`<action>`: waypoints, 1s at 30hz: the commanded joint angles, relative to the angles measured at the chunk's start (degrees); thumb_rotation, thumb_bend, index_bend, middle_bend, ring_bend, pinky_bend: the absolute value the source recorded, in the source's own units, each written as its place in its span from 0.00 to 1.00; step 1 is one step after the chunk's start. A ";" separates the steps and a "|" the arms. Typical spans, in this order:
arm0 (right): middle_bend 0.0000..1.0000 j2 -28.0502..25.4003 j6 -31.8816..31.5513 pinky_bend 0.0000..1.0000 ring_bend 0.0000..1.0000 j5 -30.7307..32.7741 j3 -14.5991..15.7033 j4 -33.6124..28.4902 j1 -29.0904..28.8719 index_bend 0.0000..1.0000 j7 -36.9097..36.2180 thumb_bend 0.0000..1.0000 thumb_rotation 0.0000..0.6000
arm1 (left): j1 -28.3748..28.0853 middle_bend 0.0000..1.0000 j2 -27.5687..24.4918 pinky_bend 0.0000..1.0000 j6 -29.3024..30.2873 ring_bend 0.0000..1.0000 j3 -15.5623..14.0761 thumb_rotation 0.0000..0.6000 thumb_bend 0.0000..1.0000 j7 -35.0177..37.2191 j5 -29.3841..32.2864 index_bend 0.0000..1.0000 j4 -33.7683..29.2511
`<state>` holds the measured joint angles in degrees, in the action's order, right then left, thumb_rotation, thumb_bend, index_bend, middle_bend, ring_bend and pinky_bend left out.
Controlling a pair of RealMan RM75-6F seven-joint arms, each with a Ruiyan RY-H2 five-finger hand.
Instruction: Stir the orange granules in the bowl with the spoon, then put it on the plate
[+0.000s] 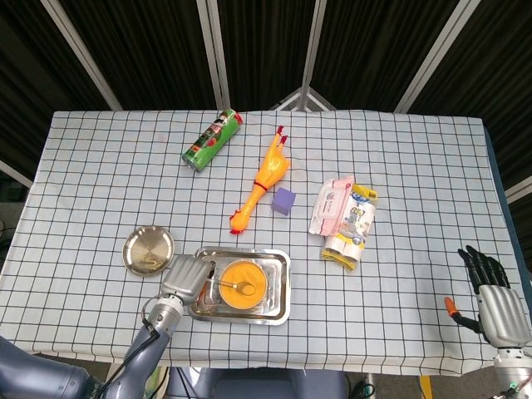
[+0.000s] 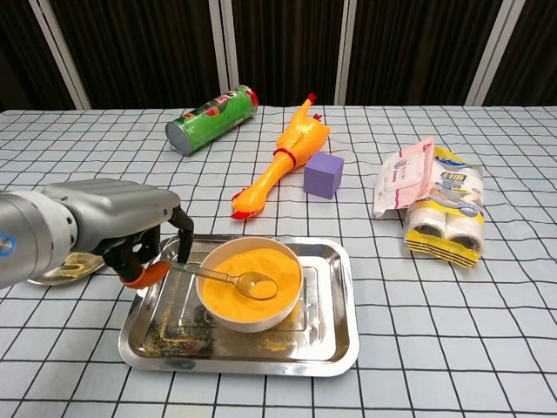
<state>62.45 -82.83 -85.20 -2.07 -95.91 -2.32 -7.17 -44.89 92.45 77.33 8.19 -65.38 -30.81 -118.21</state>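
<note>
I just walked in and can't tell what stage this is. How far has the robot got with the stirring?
Nothing looks finished yet. The spoon lies in the bowl of orange granules, and the left hand is at its handle end, fingers curled beside it; whether it grips is unclear. Stirring is left, then moving the spoon to the plate. The right hand sits idle at the table edge.

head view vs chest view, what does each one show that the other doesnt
Only the head view shows the right hand, at the table's near right edge, holding nothing, and the whole round plate. Only the chest view shows, from the side, the left hand with its fingers curled at the spoon handle, and granules scattered in the tray. Both show the bowl, can, rubber chicken, purple block and packets.
</note>
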 commanded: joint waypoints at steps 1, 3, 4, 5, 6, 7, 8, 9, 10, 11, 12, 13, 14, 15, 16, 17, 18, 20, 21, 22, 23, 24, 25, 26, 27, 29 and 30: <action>0.00 0.02 -0.02 0.00 0.00 -0.01 0.01 0.02 0.01 0.00 -0.02 0.40 1.00 | 0.25 0.91 -0.61 0.93 0.52 0.93 -0.83 1.00 0.69 0.59 -0.44 0.46 -0.89; 0.00 0.02 0.04 0.00 0.00 -0.01 0.04 0.02 0.00 0.00 -0.03 0.40 1.00 | 0.61 0.91 -1.33 0.93 0.88 0.93 -1.63 1.00 0.68 1.14 -0.94 0.45 -1.54; 0.00 0.02 0.05 0.00 0.00 -0.01 0.04 0.00 0.01 0.00 -0.06 0.40 1.00 | 0.80 0.91 -1.72 0.93 1.04 0.93 -2.00 1.00 0.66 1.47 -1.26 0.44 -1.77; 0.00 0.01 0.05 0.00 0.00 -0.01 0.04 -0.03 0.00 0.00 -0.07 0.40 1.00 | 0.99 0.91 -2.15 0.93 1.20 0.93 -2.31 1.00 0.62 1.81 -1.57 0.42 -1.91; 0.00 0.00 0.02 0.00 0.00 -0.03 0.04 -0.04 0.01 0.00 -0.05 0.40 1.00 | 1.16 0.91 -2.52 0.93 1.30 0.93 -2.53 1.00 0.59 2.22 -1.88 0.40 -1.97; 0.00 0.00 -0.01 0.00 0.00 -0.04 0.04 -0.05 0.02 0.00 -0.01 0.40 1.00 | 1.32 0.90 -2.86 0.93 1.41 0.93 -2.66 1.00 0.55 2.68 -2.19 0.38 -1.93; 0.00 0.01 -0.01 0.00 0.00 -0.05 0.06 -0.09 0.03 0.00 0.01 0.40 1.00 | 1.45 0.90 -3.15 0.93 1.46 0.93 -2.74 1.00 0.49 3.15 -2.51 0.35 -1.81; 0.00 0.02 0.00 0.00 0.00 -0.03 0.07 -0.14 0.03 0.00 0.02 0.40 1.00 | 1.56 0.90 -3.43 0.93 1.60 0.93 -2.74 1.00 0.44 3.60 -2.85 0.34 -1.59; 0.00 0.01 0.04 0.00 0.00 0.01 0.09 -0.19 0.04 0.00 0.03 0.40 1.00 | 1.67 0.90 -3.68 0.93 1.77 0.93 -2.76 1.00 0.40 4.16 -3.42 0.33 -1.26; 0.00 0.01 0.08 0.00 0.00 0.06 0.09 -0.20 0.04 0.00 0.05 0.40 1.00 | 1.73 0.90 -3.74 0.93 1.94 0.93 -2.74 1.00 0.35 4.54 -3.92 0.32 -0.99; 0.00 0.01 0.11 0.00 0.00 0.11 0.07 -0.20 0.03 0.00 0.07 0.40 1.00 | 1.78 0.91 -3.73 0.93 2.18 0.94 -2.69 1.00 0.30 4.92 -4.54 0.32 -0.74; 0.00 0.01 0.14 0.00 0.00 0.18 0.05 -0.19 0.02 0.00 0.08 0.40 1.00 | 1.84 0.91 -3.66 0.93 2.35 0.94 -2.74 1.00 0.28 5.25 -5.08 0.33 -0.55; 0.00 0.02 0.16 0.00 0.00 0.22 0.04 -0.20 0.02 0.00 0.09 0.40 1.00 | 1.89 0.92 -3.54 0.93 2.57 0.94 -2.73 1.00 0.26 5.60 -5.71 0.35 -0.45; 0.00 0.03 0.18 0.00 0.00 0.25 0.04 -0.21 0.02 0.00 0.08 0.40 1.00 | 1.95 0.92 -3.39 0.93 2.75 0.95 -2.77 1.00 0.26 5.96 -6.29 0.37 -0.40; 0.00 0.02 0.19 0.00 0.00 0.27 0.02 -0.21 0.01 0.00 0.08 0.40 1.00 | 2.00 0.93 -3.23 0.93 2.86 0.95 -2.85 1.00 0.26 6.26 -6.89 0.39 -0.35; 0.00 0.03 0.22 0.00 0.00 0.29 0.01 -0.20 0.00 0.00 0.06 0.40 1.00 | 1.98 0.94 -3.08 0.93 2.93 0.96 -3.02 1.00 0.26 6.37 -7.46 0.42 -0.29; 0.00 0.03 0.25 0.00 0.00 0.30 0.02 -0.21 -0.01 0.00 0.02 0.40 1.00 | 1.94 0.94 -2.93 0.94 3.02 0.96 -3.27 1.00 0.26 6.31 -8.00 0.44 -0.19; 0.00 0.02 0.24 0.00 0.00 0.29 0.01 -0.19 -0.01 0.00 -0.06 0.40 1.00 | 1.81 0.95 -2.50 0.94 3.29 0.97 -3.86 1.00 0.26 5.99 -9.34 0.47 0.11; 0.00 0.01 0.23 0.00 0.00 0.29 -0.01 -0.19 -0.01 0.00 -0.11 0.40 1.00 | 1.79 0.95 -2.21 0.94 3.45 0.97 -4.12 1.00 0.26 5.90 -9.92 0.47 0.25; 0.00 -0.01 0.22 0.00 0.00 0.30 0.00 -0.20 0.01 0.00 -0.18 0.40 1.00 | 1.78 0.95 -1.90 0.94 3.57 0.97 -4.34 1.00 0.26 5.82 -10.32 0.48 0.33; 0.00 -0.01 0.25 0.00 0.00 0.29 0.03 -0.21 0.02 0.00 -0.24 0.40 1.00 | 1.75 0.95 -1.56 0.94 3.67 0.97 -4.49 1.00 0.27 5.73 -10.60 0.49 0.38; 0.00 -0.03 0.25 0.00 0.00 0.29 0.02 -0.22 0.00 0.00 -0.30 0.40 1.00 | 1.70 0.95 -1.22 0.94 3.79 0.97 -4.57 1.00 0.27 5.60 -10.77 0.49 0.47; 0.00 -0.04 0.28 0.00 0.00 0.29 0.03 -0.23 0.00 0.00 -0.35 0.40 1.00 | 1.62 0.95 -0.86 0.94 3.92 0.97 -4.61 1.00 0.28 5.39 -10.88 0.49 0.58; 0.00 -0.06 0.27 0.00 0.00 0.26 0.04 -0.24 0.00 0.00 -0.39 0.40 1.00 | 1.49 0.95 -0.46 0.94 4.02 0.97 -4.65 1.00 0.28 5.09 -10.97 0.48 0.73; 0.00 -0.08 0.26 0.00 0.00 0.23 0.04 -0.26 0.00 0.00 -0.43 0.40 1.00 | 1.38 0.95 -0.05 0.94 4.15 0.97 -4.65 1.00 0.29 4.79 -10.99 0.48 0.92; 0.00 -0.08 0.21 0.00 0.00 0.22 0.05 -0.25 0.04 0.00 -0.48 0.40 1.00 | 1.14 0.95 0.83 0.94 4.33 0.97 -4.59 1.00 0.32 4.23 -10.83 0.48 1.34; 0.00 -0.09 0.20 0.00 0.00 0.25 0.02 -0.26 0.03 0.00 -0.54 0.40 1.00 | 1.01 0.95 1.29 0.94 4.38 0.97 -4.54 1.00 0.33 3.94 -10.64 0.48 1.54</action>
<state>62.36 -82.63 -84.97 -2.04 -96.16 -2.29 -7.68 -43.70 93.34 81.59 3.61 -61.12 -41.61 -116.94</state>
